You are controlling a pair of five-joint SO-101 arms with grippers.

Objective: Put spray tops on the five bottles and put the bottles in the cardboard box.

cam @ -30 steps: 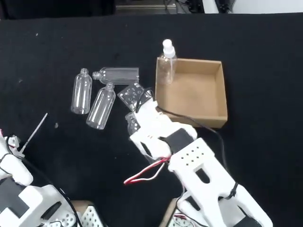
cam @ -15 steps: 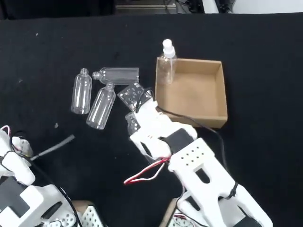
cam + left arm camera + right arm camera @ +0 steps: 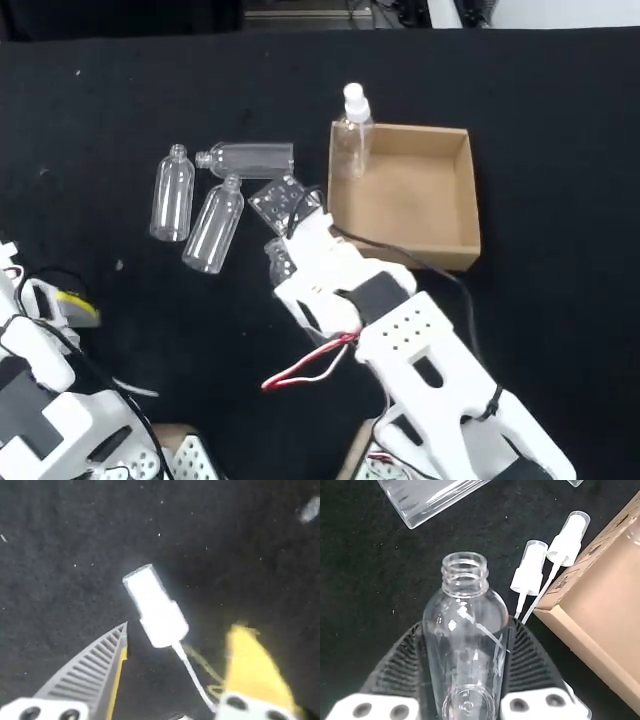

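My right gripper (image 3: 467, 630) is shut on a clear bottle (image 3: 465, 630) with a bare open neck, near the box's near left corner (image 3: 280, 262). Two white spray tops (image 3: 530, 575) (image 3: 567, 532) lie beside the cardboard box (image 3: 600, 605). My left gripper (image 3: 182, 630) stands open at the near left (image 3: 58, 305). A white spray top (image 3: 155, 607) lies on the cloth between its fingers, its thin tube running back towards the wrist. Three bare bottles (image 3: 173, 192) (image 3: 215, 224) (image 3: 248, 157) lie left of the box. One capped bottle (image 3: 352, 135) stands at the box's (image 3: 470, 200) far left corner.
The right wrist's camera board shows between the lying bottles and the box. A thin white tube (image 3: 132, 388) shows by the left arm's base. Red and white wires (image 3: 300, 372) loop from the right arm. Black cloth covers the table.
The thin tube that stuck up and right from my left gripper swung down and now lies near the arm's base. That gripper turned, showing its yellow finger. The right arm kept still.
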